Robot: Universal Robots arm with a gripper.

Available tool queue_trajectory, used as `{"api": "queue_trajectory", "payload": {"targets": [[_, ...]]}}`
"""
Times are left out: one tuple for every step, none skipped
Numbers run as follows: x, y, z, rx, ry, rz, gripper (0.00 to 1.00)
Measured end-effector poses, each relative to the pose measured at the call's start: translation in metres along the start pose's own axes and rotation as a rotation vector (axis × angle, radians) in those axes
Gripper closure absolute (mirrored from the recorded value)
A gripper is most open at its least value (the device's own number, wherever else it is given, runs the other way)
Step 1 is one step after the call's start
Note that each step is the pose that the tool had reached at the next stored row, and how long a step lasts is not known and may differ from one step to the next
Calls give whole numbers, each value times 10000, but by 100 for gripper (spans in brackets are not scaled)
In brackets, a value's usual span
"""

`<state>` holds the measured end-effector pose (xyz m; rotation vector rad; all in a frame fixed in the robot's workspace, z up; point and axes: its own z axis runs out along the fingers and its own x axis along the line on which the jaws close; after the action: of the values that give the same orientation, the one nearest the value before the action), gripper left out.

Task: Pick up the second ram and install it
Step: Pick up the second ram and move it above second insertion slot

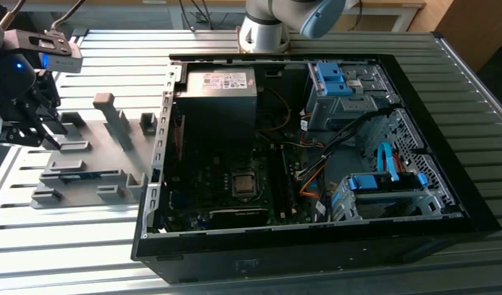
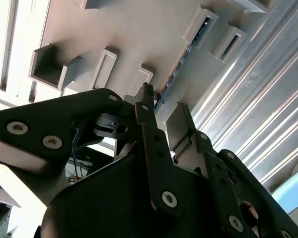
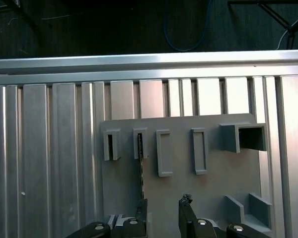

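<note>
Exterior view: claw (image 1: 25,132) at the exterior view's left, above the grey holder tray (image 1: 99,161) on the slatted table (image 1: 71,239). The second ram (image 1: 77,176) stands on edge in a tray slot. An open computer case (image 1: 317,255) sits just beside the tray.

Second wrist view: claw (image 2: 164,106) spread, gripping nothing. The second ram (image 2: 181,59) shows as a thin edge in the tray (image 2: 139,34), near the fingers (image 2: 149,124).

First wrist view: claw (image 3: 164,203) parted over the tray (image 3: 213,193). The second ram (image 3: 140,163) lies edge-on in its slot, in line with one finger.
</note>
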<state>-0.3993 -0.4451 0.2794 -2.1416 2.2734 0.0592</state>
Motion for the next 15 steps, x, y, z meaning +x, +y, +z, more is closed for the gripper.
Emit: {"api": "queue_trajectory", "payload": {"targets": [[1,1,10,0,0,-1,62],[2,1,19,1,0,-2,62],[2,3,26,-1,1,-2,62],[2,4,34,-1,0,-1,62],[2,6,42,-1,0,-1,62],[3,7,49,-1,0,-1,62],[3,8,56,-1,1,-1,62],[3,10,63,-1,1,0,62],[4,11,70,-1,3,0,62],[5,12,77,-1,6,0,62],[5,13,84,-1,10,-1,62],[6,13,92,0,14,-1,62],[7,14,99,0,19,0,62],[8,14,107,1,23,0,62],[9,15,116,1,27,0,62]]}}
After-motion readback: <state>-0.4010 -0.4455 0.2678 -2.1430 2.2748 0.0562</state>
